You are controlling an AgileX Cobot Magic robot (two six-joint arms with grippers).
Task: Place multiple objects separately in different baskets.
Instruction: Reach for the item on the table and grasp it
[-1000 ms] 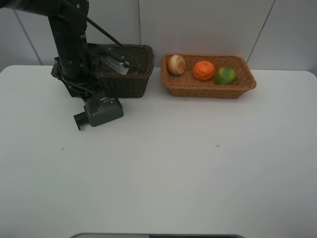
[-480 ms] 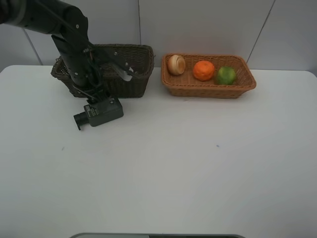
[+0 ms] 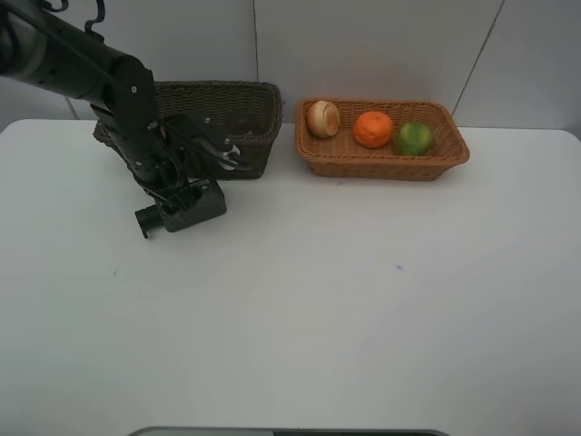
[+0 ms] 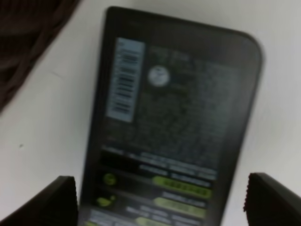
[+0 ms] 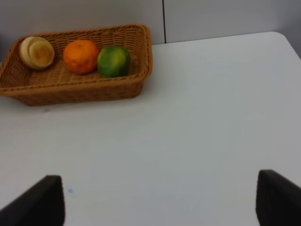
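A dark green-black bottle (image 3: 182, 207) lies on its side on the white table in front of the dark brown basket (image 3: 245, 109). My left gripper (image 3: 175, 189) is low over it and open; in the left wrist view its fingertips (image 4: 61, 197) stand on either side of the bottle (image 4: 174, 117), apart from it. The orange-tan basket (image 3: 381, 171) holds a tan round fruit (image 3: 322, 118), an orange (image 3: 373, 128) and a green fruit (image 3: 414, 138); they also show in the right wrist view (image 5: 81, 56). My right gripper (image 5: 160, 202) is open and empty. The pink bottle and the cup are out of view.
The left arm (image 3: 136, 100) covers the dark basket's left part, and the basket's inside is hidden. A white wall stands close behind both baskets. The white table (image 3: 363, 300) stretches in front of the baskets.
The left arm has come down from over the dark basket toward the table, and its gripper now sits low over the lying bottle. The bottle and the fruits have not moved.
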